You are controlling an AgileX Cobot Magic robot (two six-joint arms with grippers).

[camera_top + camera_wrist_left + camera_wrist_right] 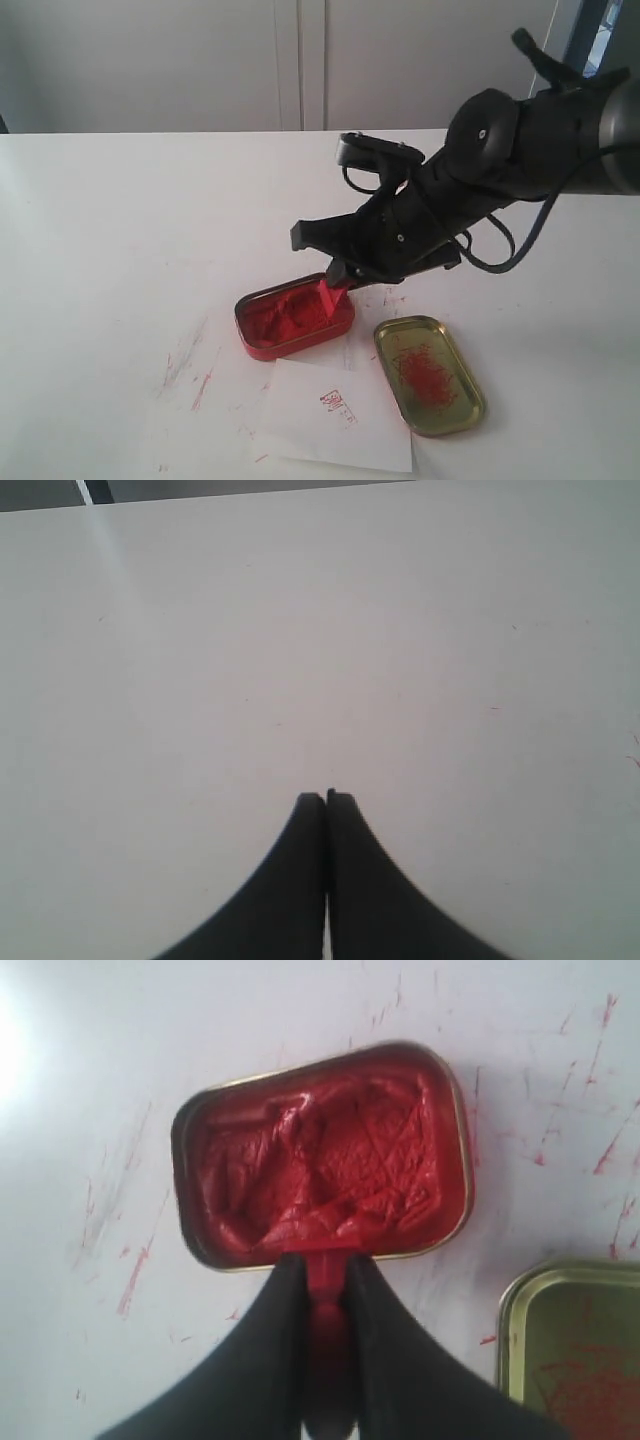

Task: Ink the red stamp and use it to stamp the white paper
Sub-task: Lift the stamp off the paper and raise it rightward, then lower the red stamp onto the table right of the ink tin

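My right gripper [338, 275] is shut on the red stamp [331, 295] by its handle [327, 1305], holding it over the right end of the open red ink tin [293, 316]. The stamp's base hangs just above or on the red paste [330, 1165]; contact cannot be told. The white paper [340, 412] lies in front of the tin and bears a small red imprint [337, 403]. My left gripper [326, 798] is shut with nothing in it, above bare white tabletop, and does not show in the exterior view.
The tin's gold lid [428, 373] lies open side up to the right of the paper, smeared with red inside. Red streaks [190, 365] mark the white table [120, 220] left of the tin. A pale wall stands behind the table.
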